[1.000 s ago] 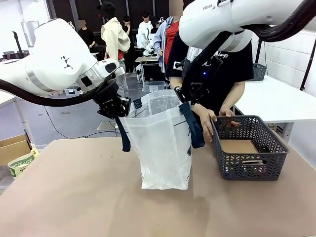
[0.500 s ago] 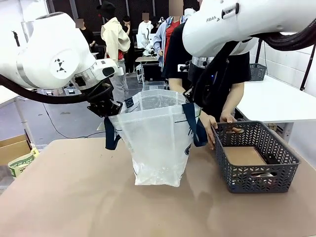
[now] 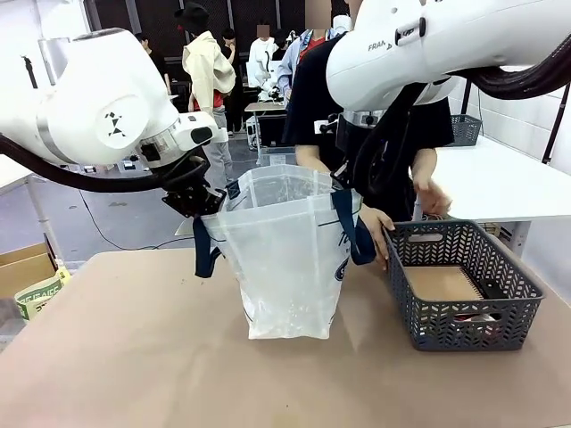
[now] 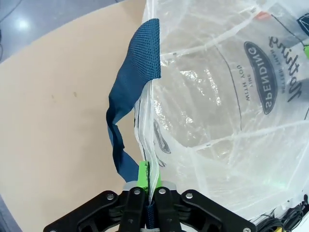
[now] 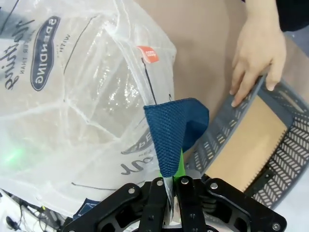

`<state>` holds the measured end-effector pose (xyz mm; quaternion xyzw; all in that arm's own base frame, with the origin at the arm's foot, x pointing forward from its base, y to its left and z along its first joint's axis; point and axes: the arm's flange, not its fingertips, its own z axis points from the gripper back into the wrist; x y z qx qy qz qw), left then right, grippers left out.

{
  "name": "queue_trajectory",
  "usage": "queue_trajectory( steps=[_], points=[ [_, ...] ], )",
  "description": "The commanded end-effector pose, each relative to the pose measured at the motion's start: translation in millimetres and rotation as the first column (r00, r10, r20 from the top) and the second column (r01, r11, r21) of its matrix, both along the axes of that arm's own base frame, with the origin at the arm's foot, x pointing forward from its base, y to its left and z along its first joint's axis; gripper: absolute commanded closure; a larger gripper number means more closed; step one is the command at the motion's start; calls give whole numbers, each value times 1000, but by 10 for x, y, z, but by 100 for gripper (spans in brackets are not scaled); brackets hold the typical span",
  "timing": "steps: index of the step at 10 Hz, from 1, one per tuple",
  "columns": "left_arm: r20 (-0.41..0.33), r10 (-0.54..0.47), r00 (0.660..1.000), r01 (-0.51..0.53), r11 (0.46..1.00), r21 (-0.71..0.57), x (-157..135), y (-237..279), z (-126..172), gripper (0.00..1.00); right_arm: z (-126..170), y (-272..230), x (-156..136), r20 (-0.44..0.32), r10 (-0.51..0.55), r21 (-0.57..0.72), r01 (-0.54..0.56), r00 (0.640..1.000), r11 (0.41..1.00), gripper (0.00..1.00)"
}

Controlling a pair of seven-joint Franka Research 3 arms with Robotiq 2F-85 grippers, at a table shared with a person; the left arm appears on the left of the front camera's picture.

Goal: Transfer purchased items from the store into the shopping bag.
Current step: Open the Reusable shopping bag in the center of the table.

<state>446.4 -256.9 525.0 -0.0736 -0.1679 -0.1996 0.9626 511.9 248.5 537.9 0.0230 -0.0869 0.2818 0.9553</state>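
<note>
The translucent white shopping bag [image 3: 285, 263] stands on the table's middle, mouth held wide. My left gripper [image 3: 207, 201] is shut on its left rim beside a navy strap [image 4: 133, 96]; the pinch is also seen in the left wrist view [image 4: 148, 186]. My right gripper [image 3: 344, 181] is shut on the opposite rim at the other strap [image 5: 176, 125], fingers closed at the bottom of the right wrist view [image 5: 171, 187]. The navy oval logo [image 4: 263, 77] shows through the plastic. The purchased items are in the dark grey basket; the bag looks empty.
A dark grey basket [image 3: 419, 299] with a brown spiral notebook [image 3: 437, 281] inside sits at the right. The person behind it rests one hand [image 5: 256, 53] on its rim and holds the other hand [image 3: 434, 192] raised. A cardboard box [image 3: 22, 266] stands off the table's left.
The bag's mouth has been spread wider. The basket has slid nearer and to the right. One of the person's hands has lifted off the basket.
</note>
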Motion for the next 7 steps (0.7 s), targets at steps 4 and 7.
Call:
queue_trajectory(
  steps=[4,7],
  points=[
    [-21,-34,999,34,999,2,-157,-49,-131,100,-180,-78,-152,15,42,6,-42,999,999,100],
    [-21,-16,1000,16,1000,-2,-76,-87,-87,100,-108,-17,-88,4,21,-8,-21,1000,1000,100]
  ],
)
